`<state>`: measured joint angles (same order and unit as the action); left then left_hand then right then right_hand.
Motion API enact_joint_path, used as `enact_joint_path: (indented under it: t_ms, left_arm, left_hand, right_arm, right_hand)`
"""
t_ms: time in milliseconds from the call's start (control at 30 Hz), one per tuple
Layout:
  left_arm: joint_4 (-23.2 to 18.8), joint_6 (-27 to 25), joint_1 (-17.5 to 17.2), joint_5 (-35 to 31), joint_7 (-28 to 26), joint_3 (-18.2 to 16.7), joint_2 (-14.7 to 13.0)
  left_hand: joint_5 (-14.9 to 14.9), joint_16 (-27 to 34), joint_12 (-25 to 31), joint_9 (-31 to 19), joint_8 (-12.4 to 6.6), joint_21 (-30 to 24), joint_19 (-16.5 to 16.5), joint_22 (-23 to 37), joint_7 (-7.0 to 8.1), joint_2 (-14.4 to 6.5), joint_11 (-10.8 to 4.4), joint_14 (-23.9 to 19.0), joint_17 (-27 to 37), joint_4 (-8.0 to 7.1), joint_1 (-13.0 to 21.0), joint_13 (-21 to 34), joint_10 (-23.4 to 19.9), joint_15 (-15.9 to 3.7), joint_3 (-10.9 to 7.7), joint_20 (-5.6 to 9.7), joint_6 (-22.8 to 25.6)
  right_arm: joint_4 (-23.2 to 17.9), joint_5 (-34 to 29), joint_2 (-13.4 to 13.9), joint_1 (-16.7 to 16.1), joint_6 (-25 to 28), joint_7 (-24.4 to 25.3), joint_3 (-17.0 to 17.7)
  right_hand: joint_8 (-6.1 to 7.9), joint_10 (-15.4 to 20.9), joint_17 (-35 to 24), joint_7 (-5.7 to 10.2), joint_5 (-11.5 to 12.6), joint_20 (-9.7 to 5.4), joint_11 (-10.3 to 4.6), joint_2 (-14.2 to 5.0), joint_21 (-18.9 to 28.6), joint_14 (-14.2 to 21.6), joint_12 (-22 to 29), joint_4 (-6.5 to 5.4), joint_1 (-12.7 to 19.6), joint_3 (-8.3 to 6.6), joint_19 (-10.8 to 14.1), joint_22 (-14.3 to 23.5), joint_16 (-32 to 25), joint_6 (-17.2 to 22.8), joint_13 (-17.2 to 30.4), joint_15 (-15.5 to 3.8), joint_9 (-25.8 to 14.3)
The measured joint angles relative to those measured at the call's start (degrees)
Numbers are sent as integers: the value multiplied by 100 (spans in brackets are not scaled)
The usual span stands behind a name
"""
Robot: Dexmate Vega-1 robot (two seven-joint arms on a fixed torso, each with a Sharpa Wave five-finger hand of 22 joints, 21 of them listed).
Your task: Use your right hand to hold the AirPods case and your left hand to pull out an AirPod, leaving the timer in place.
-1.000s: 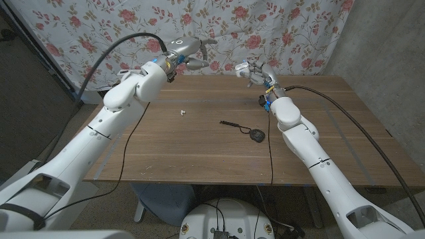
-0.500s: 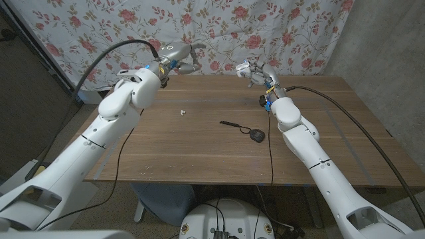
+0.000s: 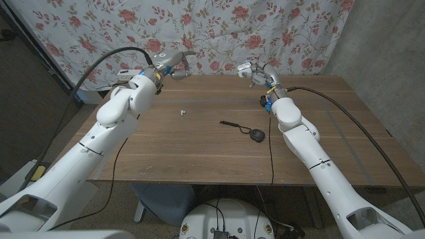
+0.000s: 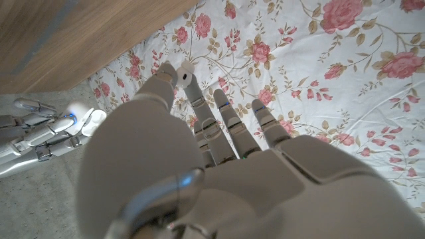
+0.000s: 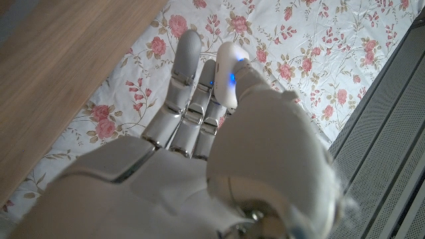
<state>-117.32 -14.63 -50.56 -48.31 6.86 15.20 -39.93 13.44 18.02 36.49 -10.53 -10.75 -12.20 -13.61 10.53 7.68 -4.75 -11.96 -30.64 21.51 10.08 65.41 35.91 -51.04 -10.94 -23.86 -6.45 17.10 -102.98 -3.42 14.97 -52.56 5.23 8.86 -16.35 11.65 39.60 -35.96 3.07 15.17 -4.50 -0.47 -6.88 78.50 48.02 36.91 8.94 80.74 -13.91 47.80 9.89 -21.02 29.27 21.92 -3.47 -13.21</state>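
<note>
Since a second ago, the left hand [image 3: 174,58] has been drawn back and lowered toward the bench's far edge, away from the right hand [image 3: 252,69], which has stayed put.

Nearest on the wooden bench [image 3: 199,153], one black timer [image 3: 256,135] is seen on a short cord, right of centre, with bare wood on every side. One small white piece [image 3: 181,112], possibly an AirPod, lies alone further back on the left, well apart from the timer. Wide open room is left across the near half of the bench.

At the far edge, two hands are raised above the bench, well apart. In the left wrist view, one white AirPod [image 4: 184,75] is pinched between the left hand's thumb and a fingertip, the other fingers being stretched out. In the right wrist view, one white AirPods case [image 5: 229,78] with a blue light is gripped between the right hand's thumb and fingers. One flowered curtain [image 3: 265,26] hangs just behind.
</note>
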Motion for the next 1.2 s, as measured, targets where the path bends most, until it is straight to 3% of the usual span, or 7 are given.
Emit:
enact_joint_path:
  t_ms: [667,1200]
  left_arm:
    - [-176,-633,-463,-190,29,-253,-6]
    - [103,-712,-533,-144,49,-335,-32]
  left_hand:
    - [14,-27,27,0,0,0,0,0,-31,7,0,-68,17,0,8,-7,0,-37,0,0,31]
    - [6,-27,22,0,0,0,0,0,-30,13,0,-61,44,-1,27,-22,0,-44,0,0,31]
  right_arm:
    - [96,47,-46,41,-17,42,8]
    - [5,54,-53,37,114,40,-20]
  right_hand:
    - [0,-1,-3,0,12,0,-1,10,0,-10,3,-1,-8,1,0,0,5,0,0,-10,0]
    - [0,10,-2,0,33,0,10,23,42,-12,2,-1,-5,1,0,0,5,0,0,-12,0]
